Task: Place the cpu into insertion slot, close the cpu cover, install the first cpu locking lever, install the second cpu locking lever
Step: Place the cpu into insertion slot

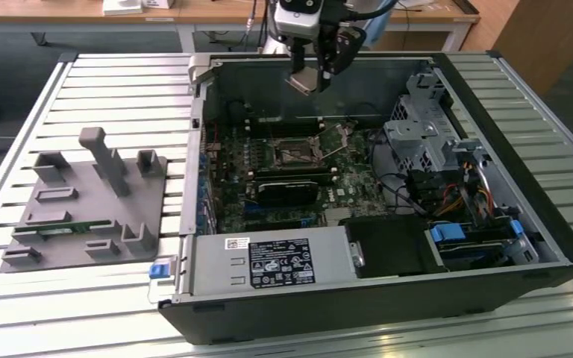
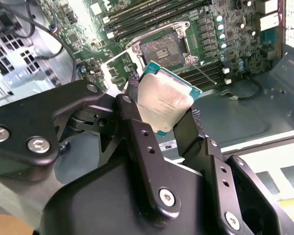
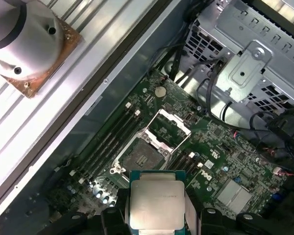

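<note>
My gripper [image 1: 307,80] hangs over the rear of the open computer case, shut on the cpu [image 1: 304,79]. In both wrist views the cpu [image 2: 164,103] [image 3: 155,205] is a silvery-grey square chip with a green edge, pinched at two opposite sides by the black fingers [image 2: 137,122]. Below it on the motherboard the insertion slot [image 3: 143,157] [image 2: 162,49] [image 1: 294,155] lies uncovered, its centre dark. The cpu cover [image 3: 171,128] stands flipped open beside the slot. A thin locking lever [image 2: 204,73] sticks out next to the socket.
The case wall [image 1: 202,112] surrounds the board. A black card [image 1: 289,188] sits just in front of the socket, a metal drive cage [image 1: 421,138] at the exterior view's right, a power supply [image 1: 266,261] at the front. A grey fixture [image 1: 87,201] stands outside the case.
</note>
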